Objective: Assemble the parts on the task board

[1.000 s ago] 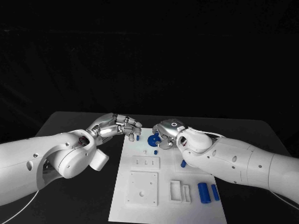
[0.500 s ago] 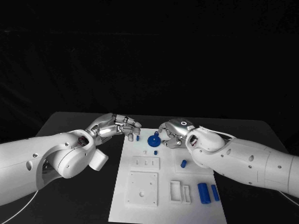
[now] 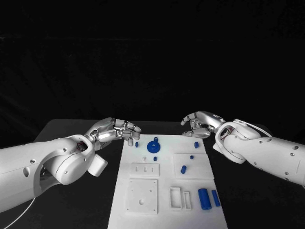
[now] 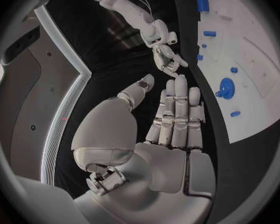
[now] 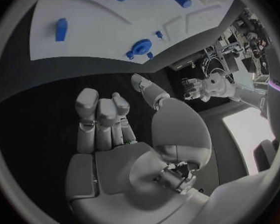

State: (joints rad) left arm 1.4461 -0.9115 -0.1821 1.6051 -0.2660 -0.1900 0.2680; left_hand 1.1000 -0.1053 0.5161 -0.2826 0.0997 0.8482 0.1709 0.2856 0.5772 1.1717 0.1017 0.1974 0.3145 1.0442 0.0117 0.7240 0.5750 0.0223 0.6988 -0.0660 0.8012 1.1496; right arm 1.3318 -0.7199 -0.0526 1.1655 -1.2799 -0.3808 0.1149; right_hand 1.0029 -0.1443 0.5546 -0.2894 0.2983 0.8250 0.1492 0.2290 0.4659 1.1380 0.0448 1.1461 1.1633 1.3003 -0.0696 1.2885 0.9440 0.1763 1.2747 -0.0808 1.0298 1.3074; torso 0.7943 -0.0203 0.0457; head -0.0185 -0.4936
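The white task board lies in the middle of the table. A blue gear sits on its far part, with small blue pegs to either side and another nearer the middle. Two blue cylinders lie near the front right. My left hand hovers at the board's far left corner, fingers straight and side by side, thumb apart, holding nothing. My right hand hangs past the far right corner, loosely curled and empty. The gear lies between both hands.
White raised blocks and slotted frames stand on the near half of the board. Black table surrounds the board on both sides. My two forearms flank the board, the left and the right.
My right hand has drawn back from the blue gear, up and to the right, off the board. The gear now lies uncovered. The left hand has barely moved.
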